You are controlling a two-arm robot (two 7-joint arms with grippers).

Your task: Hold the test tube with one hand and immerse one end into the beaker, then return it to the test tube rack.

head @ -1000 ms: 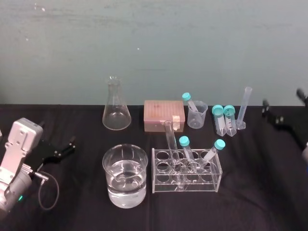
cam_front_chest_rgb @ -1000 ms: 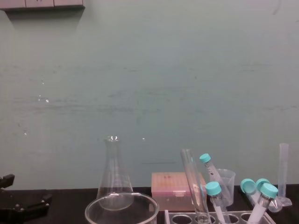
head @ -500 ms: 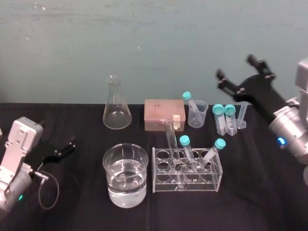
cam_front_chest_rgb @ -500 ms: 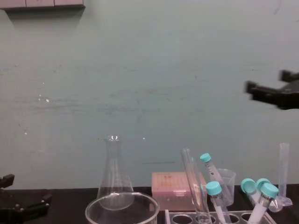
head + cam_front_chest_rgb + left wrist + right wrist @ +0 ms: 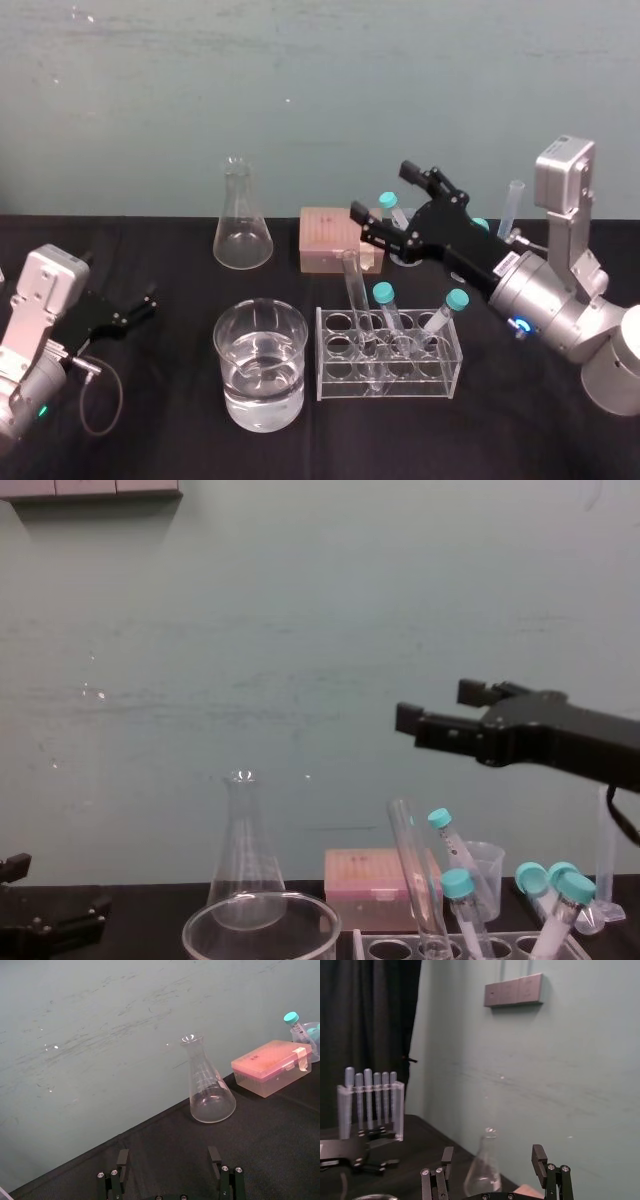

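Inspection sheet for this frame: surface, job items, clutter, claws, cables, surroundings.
Surface: black cloth, no spills seen.
Job's things: test tube stands tilted in the test tube rack, ungripped; beaker beside the rack on the robot's left, part full of clear liquid.
Clutter: conical flask, pink box, teal-capped tubes, plastic cup, graduated cylinder.
Claws: right claw open, in the air above the test tube, touching nothing; left claw open, low at the table's left.
Cables: grey cable looped by the left arm.
Surroundings: teal wall; dark curtain to one side.
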